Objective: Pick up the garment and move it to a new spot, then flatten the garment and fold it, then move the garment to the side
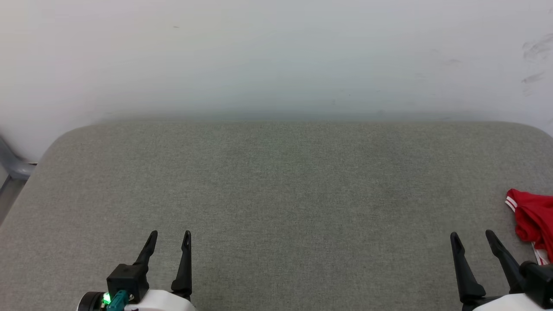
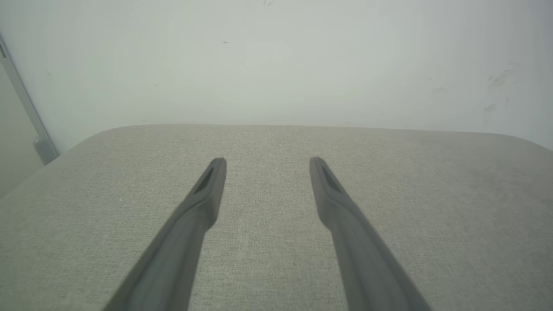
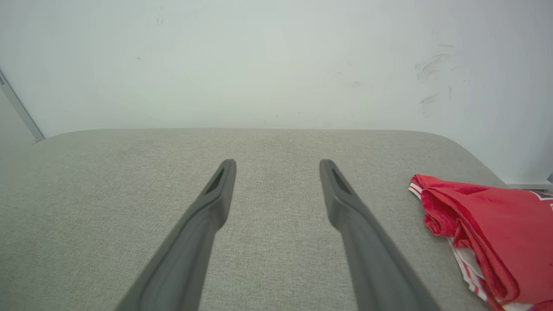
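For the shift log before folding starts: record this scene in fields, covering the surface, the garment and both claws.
surface: grey woven-fabric table top with rounded corners, set against a scuffed white wall
garment: crumpled red jersey shirt with red-white striped trim, lying at the far right of the top, cut off by the head view's edge
left: left claw open, empty, at the near left
right: right claw open, empty, just left of the shirt, not gripping it
stage: pick-up not yet done

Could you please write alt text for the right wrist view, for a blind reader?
A crumpled red garment lies at the right of a grey fabric surface, apart from the open, empty right gripper; a white wall stands behind.
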